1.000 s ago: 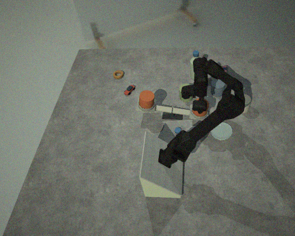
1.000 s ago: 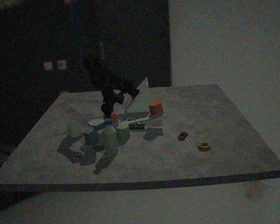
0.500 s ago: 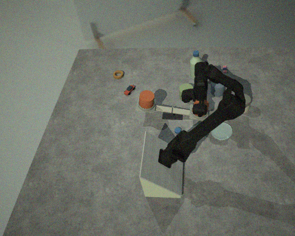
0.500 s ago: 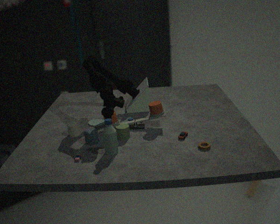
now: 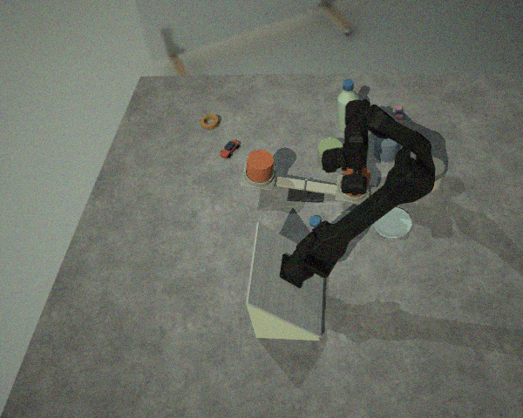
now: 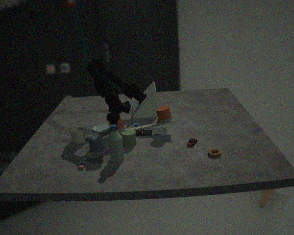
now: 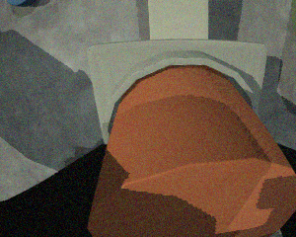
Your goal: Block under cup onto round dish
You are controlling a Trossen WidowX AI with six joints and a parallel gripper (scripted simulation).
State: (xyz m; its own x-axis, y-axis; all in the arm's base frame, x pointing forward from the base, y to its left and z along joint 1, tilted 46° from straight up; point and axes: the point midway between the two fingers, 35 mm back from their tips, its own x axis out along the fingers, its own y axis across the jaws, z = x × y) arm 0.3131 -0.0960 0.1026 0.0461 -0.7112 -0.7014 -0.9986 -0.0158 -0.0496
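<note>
Now we have the gripper (image 5: pixel 355 182) clamped on the orange cup (image 7: pixel 190 172) at the balance's (image 5: pixel 304 184) right end, centre-right in the top view, and we judge a careless lift could rock the beam and shift the other cup (image 5: pixel 259 165).

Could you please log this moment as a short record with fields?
gripper: gripper shut on the right cup
right cup: on the balance, on its lower end in the exterior view
left cup: left cup untouched on its pad
block: in view, just in front of the balance
dish: dish bare, nearer the base than the held cup
nearby: bottle, green cup
</note>
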